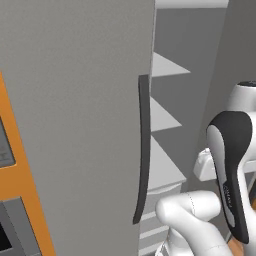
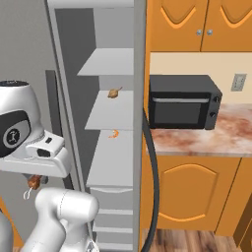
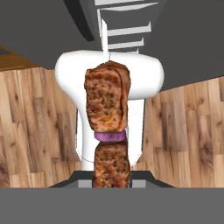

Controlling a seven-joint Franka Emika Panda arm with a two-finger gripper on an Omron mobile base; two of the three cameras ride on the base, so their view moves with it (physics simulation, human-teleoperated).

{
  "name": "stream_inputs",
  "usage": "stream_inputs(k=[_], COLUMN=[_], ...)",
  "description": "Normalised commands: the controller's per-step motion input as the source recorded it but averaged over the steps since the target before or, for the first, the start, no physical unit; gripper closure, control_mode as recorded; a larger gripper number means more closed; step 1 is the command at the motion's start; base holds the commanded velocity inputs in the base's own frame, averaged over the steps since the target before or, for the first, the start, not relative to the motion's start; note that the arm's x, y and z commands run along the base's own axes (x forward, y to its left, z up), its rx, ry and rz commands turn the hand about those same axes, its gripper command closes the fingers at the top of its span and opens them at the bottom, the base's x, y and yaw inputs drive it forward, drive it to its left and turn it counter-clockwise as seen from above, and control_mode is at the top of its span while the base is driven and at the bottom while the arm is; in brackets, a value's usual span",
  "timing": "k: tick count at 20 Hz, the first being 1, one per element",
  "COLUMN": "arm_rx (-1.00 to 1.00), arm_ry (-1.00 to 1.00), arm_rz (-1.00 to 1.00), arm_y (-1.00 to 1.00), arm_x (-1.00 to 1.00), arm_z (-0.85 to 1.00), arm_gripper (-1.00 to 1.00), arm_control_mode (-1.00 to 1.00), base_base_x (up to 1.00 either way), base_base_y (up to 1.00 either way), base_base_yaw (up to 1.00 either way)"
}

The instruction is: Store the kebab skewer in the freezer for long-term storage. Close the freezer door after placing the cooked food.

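Observation:
My gripper (image 3: 111, 183) is shut on the kebab skewer (image 3: 107, 127), which has reddish-brown meat chunks and a purple onion slice on a pale stick. The skewer lies roughly level above the wooden floor. In the right base view the gripper (image 2: 33, 178) hangs under the white hand, with a meat chunk (image 2: 33, 182) showing below it. It is outside the freezer (image 2: 110, 147), to the left of its front and about level with the lowest shelf. The freezer door (image 2: 140, 74) stands wide open, edge-on, with its dark handle (image 2: 154, 172) curving toward me.
A small orange curled item (image 2: 114, 134) lies on a middle freezer shelf, and a brown item (image 2: 115, 92) lies on the shelf above. Drawers sit below the shelves. The closed plain fridge door (image 1: 75, 125) with its handle (image 1: 144, 150) is to the left. A black microwave (image 2: 183, 101) is on the counter to the right.

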Motion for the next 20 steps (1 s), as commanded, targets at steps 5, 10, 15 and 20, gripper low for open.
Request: stream_inputs(k=[5, 10, 15, 20], arm_rx=[0.0, 0.0, 0.0, 0.15], arm_ry=[0.0, -0.09, -0.27, -0.04], arm_rz=[0.0, -0.03, -0.11, -0.27], arm_y=[0.0, -0.02, 0.0, 0.0], arm_x=[0.0, 0.08, 0.41, 0.54], arm_z=[0.0, -0.01, -0.02, 0.0], arm_gripper=[1.0, 1.0, 1.0, 1.0], arm_control_mode=[1.0, -1.0, -1.0, -1.0], base_base_x=[0.0, 0.02, 0.0, 0.0], base_base_y=[0.0, 0.0, 0.0, 0.0], base_base_yaw=[0.0, -0.01, 0.0, 0.0])
